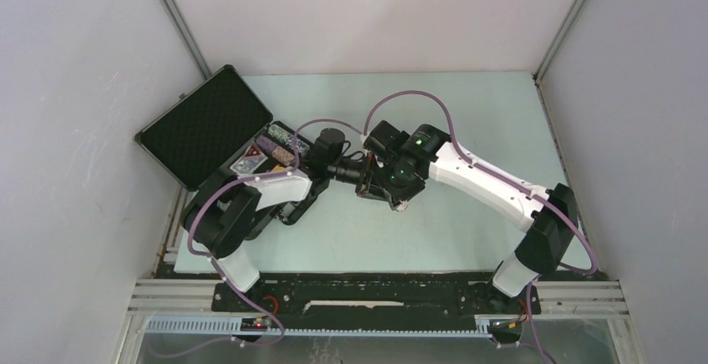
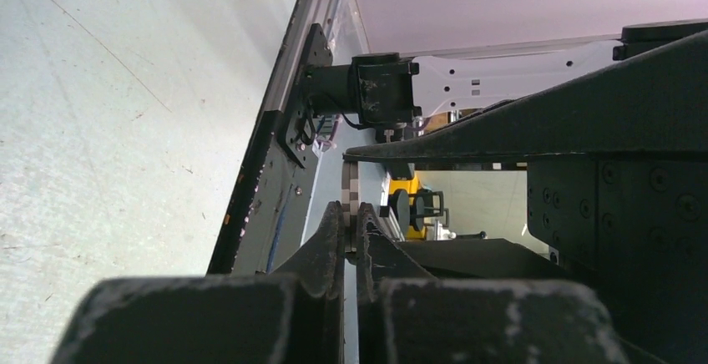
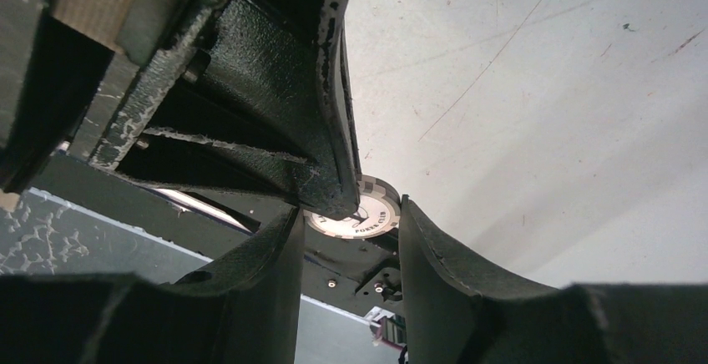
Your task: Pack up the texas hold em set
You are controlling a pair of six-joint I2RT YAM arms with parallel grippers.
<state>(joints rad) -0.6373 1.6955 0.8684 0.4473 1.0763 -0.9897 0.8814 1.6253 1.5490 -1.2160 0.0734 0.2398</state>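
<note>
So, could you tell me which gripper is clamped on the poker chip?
The left gripper: its fingers are pinched shut on the poker chip, while the right gripper stands open, its fingers spread either side of it.

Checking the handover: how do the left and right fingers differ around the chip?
The left fingers are nearly shut, the right fingers wide apart. The left fingers pinch the chip by its flat faces; the right fingers flank its rim, contact unclear. Both meet at the same chip.

Grey-edged white round poker chip (image 3: 373, 214): left half hidden behind black gripper finger (image 3: 327, 130), printed lettering mostly unreadable.
</note>
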